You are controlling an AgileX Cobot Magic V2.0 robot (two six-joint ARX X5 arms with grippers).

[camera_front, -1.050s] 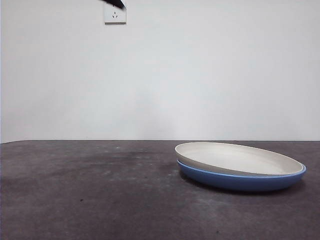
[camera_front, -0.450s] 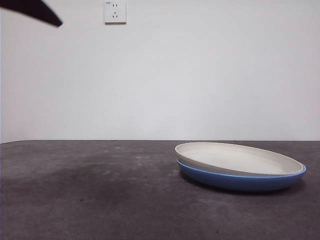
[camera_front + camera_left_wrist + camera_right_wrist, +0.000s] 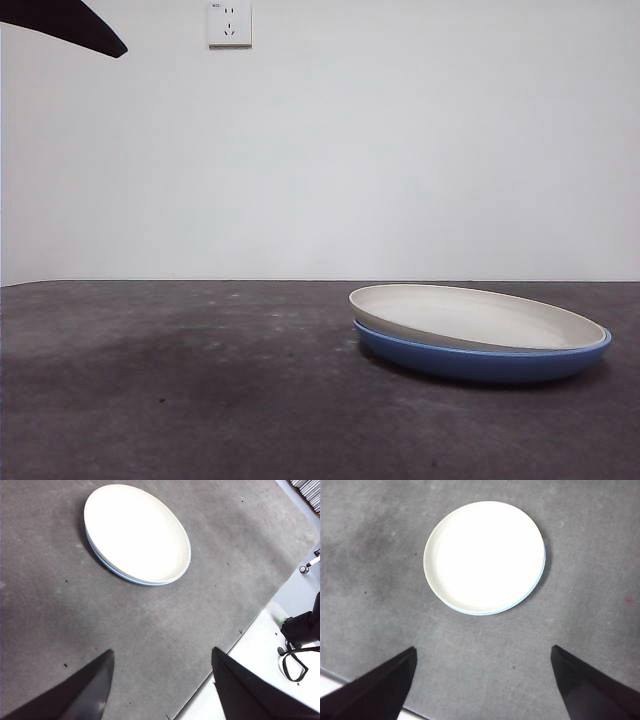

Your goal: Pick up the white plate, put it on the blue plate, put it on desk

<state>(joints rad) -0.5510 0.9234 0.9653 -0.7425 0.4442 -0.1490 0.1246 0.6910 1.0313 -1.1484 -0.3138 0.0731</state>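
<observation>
Plates stacked: the white plate (image 3: 478, 316) sits nested on the blue plate (image 3: 482, 360), slightly tilted in the front view, its near-left rim riding higher so that more blue shows toward the right. The pair rests on the worktop (image 3: 180, 390), right of centre in the front view, with nothing else on the dark mottled surface around it. From both wrist views the white plate (image 3: 136, 532) (image 3: 484, 556) covers almost all of the lower one; the blue plate (image 3: 131, 578) (image 3: 470, 612) shows only as a thin crescent along one edge. The left end effector (image 3: 162, 672) hangs high above the worktop (image 3: 165, 625), well apart from the stack, its two black jaws spread apart and holding nothing; the table's edge and a pale floor with black cabling show beyond it. The right end effector (image 3: 484, 672) is likewise raised well above the worktop (image 3: 485, 650), jaws wide apart and empty, with the stack lying between them in its view. In the front view, a black tip (image 3: 70, 22) shows at the top left corner; which arm it belongs to cannot be told. A white wall socket (image 3: 230, 22) sits on the pale wall behind.
</observation>
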